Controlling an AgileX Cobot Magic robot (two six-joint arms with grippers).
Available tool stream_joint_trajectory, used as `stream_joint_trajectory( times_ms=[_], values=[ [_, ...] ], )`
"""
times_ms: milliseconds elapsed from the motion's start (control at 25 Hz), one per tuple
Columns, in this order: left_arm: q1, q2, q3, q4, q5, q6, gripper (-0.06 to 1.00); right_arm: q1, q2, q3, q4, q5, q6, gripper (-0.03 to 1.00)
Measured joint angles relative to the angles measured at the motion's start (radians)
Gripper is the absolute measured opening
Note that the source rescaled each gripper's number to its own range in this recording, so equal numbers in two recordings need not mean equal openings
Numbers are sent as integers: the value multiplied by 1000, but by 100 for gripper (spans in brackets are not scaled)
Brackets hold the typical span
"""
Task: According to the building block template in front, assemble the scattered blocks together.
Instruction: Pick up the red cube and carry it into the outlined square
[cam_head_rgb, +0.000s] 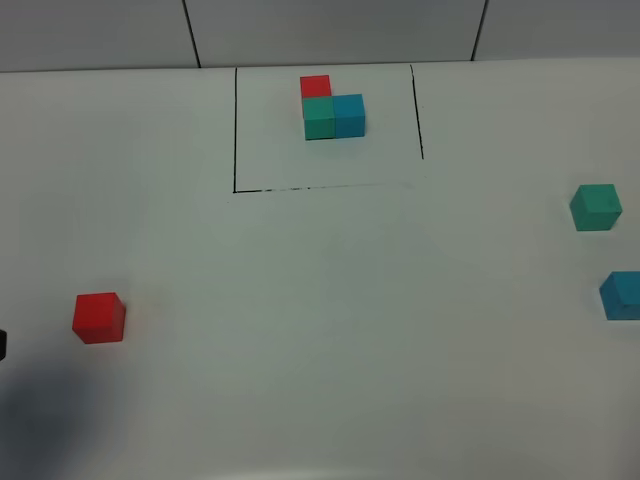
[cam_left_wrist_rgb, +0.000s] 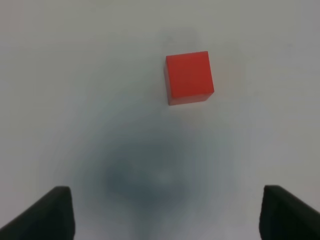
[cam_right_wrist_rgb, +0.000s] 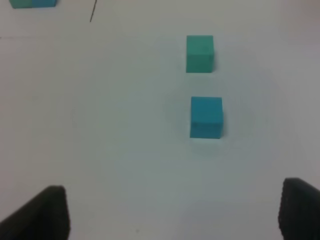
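Red cube (cam_left_wrist_rgb: 189, 77) loose, ahead of left gripper (cam_left_wrist_rgb: 167, 212), jaws wide, empty. Blue cube (cam_right_wrist_rgb: 206, 117), then teal-green cube (cam_right_wrist_rgb: 200, 53), ahead of right gripper (cam_right_wrist_rgb: 175, 212), wide, empty. Nothing assembled yet; template (cam_head_rgb: 322, 116) beyond both.

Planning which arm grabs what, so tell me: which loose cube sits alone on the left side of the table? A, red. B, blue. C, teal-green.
A: the red cube lies alone at the left, while the teal-green cube and blue cube lie far right.
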Motion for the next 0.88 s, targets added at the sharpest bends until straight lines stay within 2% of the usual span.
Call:
stream_joint_trajectory(
  times_ms=[360, 880],
  values=[
    [0, 249, -52, -19, -96, -1, 68, 0, 0, 0, 0, 0, 0, 81],
    [3, 581, -174, -73, -116, -16, 68, 0, 0, 0, 0, 0, 0, 81]
  ],
)
